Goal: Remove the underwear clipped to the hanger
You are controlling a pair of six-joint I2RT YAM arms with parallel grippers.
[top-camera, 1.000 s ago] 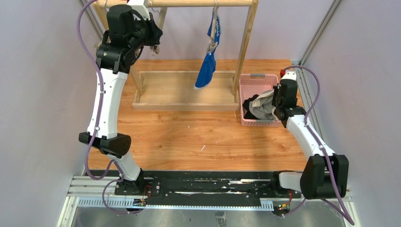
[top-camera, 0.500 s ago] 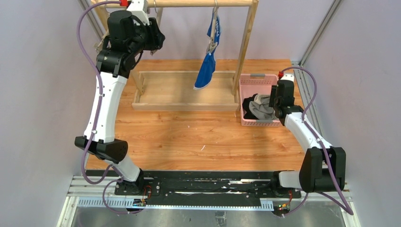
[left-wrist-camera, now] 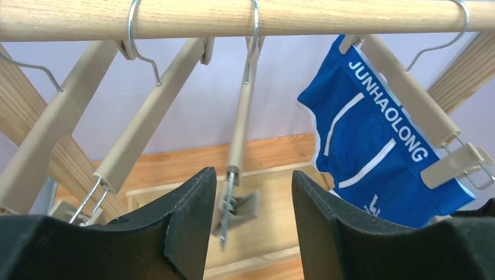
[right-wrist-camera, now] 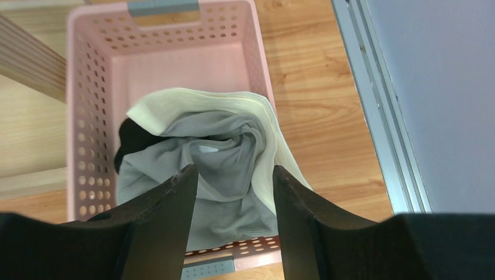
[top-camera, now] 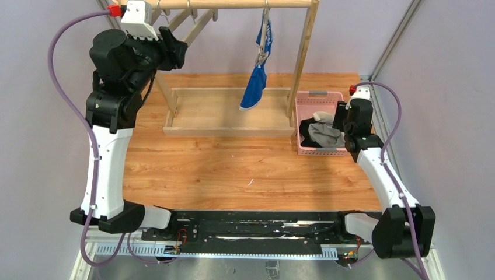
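A: Top of frame, rail [left-wrist-camera: 327,17]: bare pale wood, matt. hooks [left-wrist-camera: 255,29]: thin shiny metal wire.
B: Right side, blue underwear [left-wrist-camera: 373,157]: smooth cloth, white print. basket [right-wrist-camera: 87,116]: pink perforated plastic, slight sheen. In it, grey underwear [right-wrist-camera: 227,157]: fine-ribbed matt knit.

Briefs totalling three: one blue brief [left-wrist-camera: 373,151] hanging on the rack [top-camera: 303,52], one grey brief [right-wrist-camera: 216,169] and one black brief [right-wrist-camera: 131,140] lying in the basket [right-wrist-camera: 76,116]

Hangers [left-wrist-camera: 242,116]: four hanging along the rail [left-wrist-camera: 350,14], three bare, one carrying the blue brief

Pink basket: one, sitting on the table [top-camera: 233,169]

Wooden rack: one standing

Robot arms working: two, left arm [top-camera: 108,157] and right arm [top-camera: 382,175]
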